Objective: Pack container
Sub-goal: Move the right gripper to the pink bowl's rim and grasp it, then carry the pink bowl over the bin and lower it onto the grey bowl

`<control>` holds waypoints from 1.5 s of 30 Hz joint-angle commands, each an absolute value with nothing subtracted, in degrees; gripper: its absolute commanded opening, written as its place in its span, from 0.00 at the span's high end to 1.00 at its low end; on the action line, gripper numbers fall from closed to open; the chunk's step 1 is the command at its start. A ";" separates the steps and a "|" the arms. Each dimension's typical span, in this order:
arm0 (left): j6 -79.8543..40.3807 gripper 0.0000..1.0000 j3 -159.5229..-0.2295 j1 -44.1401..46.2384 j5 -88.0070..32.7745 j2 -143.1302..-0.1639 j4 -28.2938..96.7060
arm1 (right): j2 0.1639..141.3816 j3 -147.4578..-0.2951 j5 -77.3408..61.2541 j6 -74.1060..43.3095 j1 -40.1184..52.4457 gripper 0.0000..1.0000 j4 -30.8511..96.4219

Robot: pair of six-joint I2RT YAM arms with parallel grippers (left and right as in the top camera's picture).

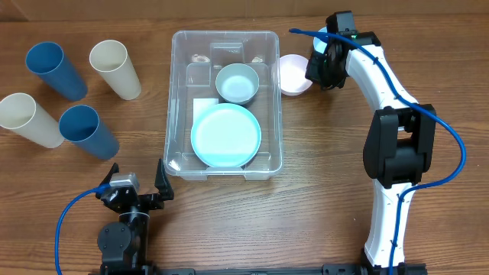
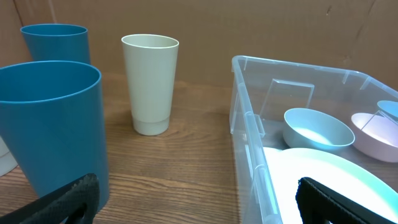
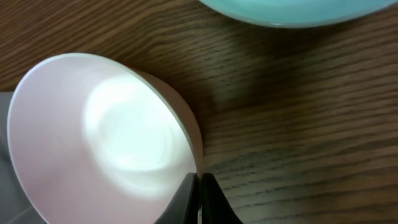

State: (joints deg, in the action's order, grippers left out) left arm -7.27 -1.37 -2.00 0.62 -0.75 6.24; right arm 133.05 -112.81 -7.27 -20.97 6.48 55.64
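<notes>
The clear rectangular container (image 1: 174, 92) stands mid-table and holds a light-blue bowl (image 1: 238, 82) and a pale teal plate (image 1: 225, 135); it also shows in the left wrist view (image 2: 298, 64). A pink bowl (image 1: 292, 74) sits just right of the container, tilted; it also shows in the right wrist view (image 3: 99, 137). My right gripper (image 1: 319, 65) (image 3: 199, 177) is shut on the pink bowl's rim. My left gripper (image 1: 136, 187) (image 2: 196, 190) is open and empty near the front edge, left of the container's near corner.
Two blue cups (image 1: 55, 69) (image 1: 88, 130) and two cream cups (image 1: 114, 69) (image 1: 29, 118) stand left of the container. A light teal dish edge (image 3: 292, 12) lies just beyond the pink bowl, under the right arm.
</notes>
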 commanded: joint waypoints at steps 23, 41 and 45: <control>-6.39 0.00 -1.17 -2.33 -0.03 -0.32 6.22 | 110.13 -119.39 -4.40 -18.20 5.54 0.96 65.47; -6.39 0.00 -1.17 -2.33 -0.03 -0.32 6.22 | 121.82 -119.31 -0.75 -19.57 24.43 0.96 56.77; -6.42 0.00 -1.17 -2.33 -0.03 -0.32 6.22 | 124.70 -119.31 -0.71 -19.53 24.43 0.96 55.00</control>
State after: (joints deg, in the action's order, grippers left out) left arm -7.27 -1.37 -2.00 0.62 -0.75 6.24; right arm 124.25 -118.30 -1.17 -19.14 24.40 56.18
